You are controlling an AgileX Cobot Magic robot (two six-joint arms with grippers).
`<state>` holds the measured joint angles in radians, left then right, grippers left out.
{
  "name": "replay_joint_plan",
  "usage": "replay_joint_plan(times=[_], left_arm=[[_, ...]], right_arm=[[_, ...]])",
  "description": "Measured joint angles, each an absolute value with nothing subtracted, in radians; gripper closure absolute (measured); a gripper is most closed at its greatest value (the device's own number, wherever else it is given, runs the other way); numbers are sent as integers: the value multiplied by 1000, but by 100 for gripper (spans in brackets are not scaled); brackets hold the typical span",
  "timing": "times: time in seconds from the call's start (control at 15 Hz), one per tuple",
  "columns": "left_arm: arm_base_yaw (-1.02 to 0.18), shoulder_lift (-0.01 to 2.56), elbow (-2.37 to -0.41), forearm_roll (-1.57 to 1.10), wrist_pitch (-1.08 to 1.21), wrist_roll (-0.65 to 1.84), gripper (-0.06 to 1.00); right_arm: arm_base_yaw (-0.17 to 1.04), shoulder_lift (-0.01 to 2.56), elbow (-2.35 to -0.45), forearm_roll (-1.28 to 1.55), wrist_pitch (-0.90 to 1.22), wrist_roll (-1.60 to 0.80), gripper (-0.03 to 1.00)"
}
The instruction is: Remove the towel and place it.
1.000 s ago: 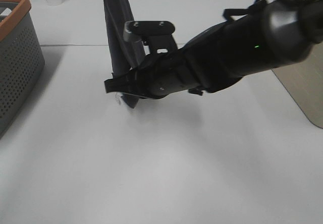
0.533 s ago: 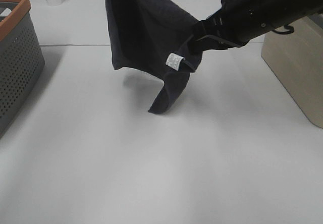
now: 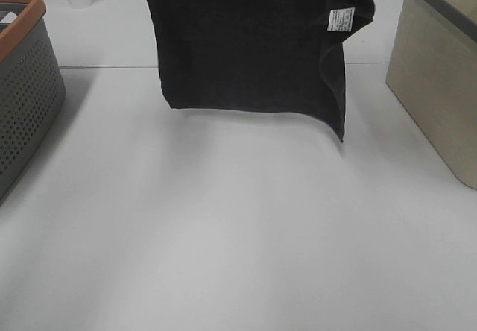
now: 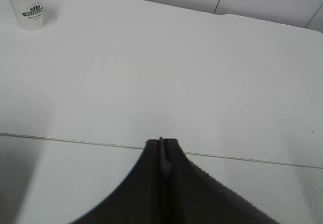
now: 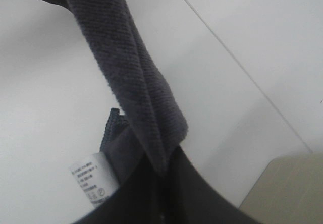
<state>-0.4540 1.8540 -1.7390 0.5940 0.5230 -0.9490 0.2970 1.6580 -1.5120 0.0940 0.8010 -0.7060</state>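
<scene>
Now the left hand (image 4: 162, 148) and right hand (image 5: 164, 193) each clench a top corner of the towel (image 3: 246, 44); lower both evenly, holding it taut, so it lands flat on the desk (image 3: 223, 234).

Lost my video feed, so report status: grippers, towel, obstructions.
Left gripper and right gripper both shut on dark charcoal-grey terry towel. Towel hangs spread over white table. Grey perforated basket left, beige bin right, neither underneath.

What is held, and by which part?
Both hold the dark charcoal-grey terry towel by its upper edge: left gripper at one end, right gripper beside the white care tag.
</scene>
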Motion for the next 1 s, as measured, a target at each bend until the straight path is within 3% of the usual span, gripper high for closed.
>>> replay_joint_plan(times=[0.2, 0.47, 0.6, 0.73, 1.0], left_arm=[[-430, 1859, -1691, 576, 426, -951, 94], [-415, 1896, -1682, 651, 318, -951, 94], [-366, 1931, -1691, 661, 257, -951, 94], [-285, 1992, -1790, 680, 207, -926, 94], [-255, 2001, -1829, 685, 192, -874, 94]], right_arm=[[297, 1678, -1519, 93, 763, -824, 95], [297, 1756, -1556, 82, 658, -797, 95], [297, 1843, -1661, 73, 647, -777, 95], [298, 1998, -1889, 80, 630, -765, 95], [300, 2073, -2006, 81, 634, -765, 95]])
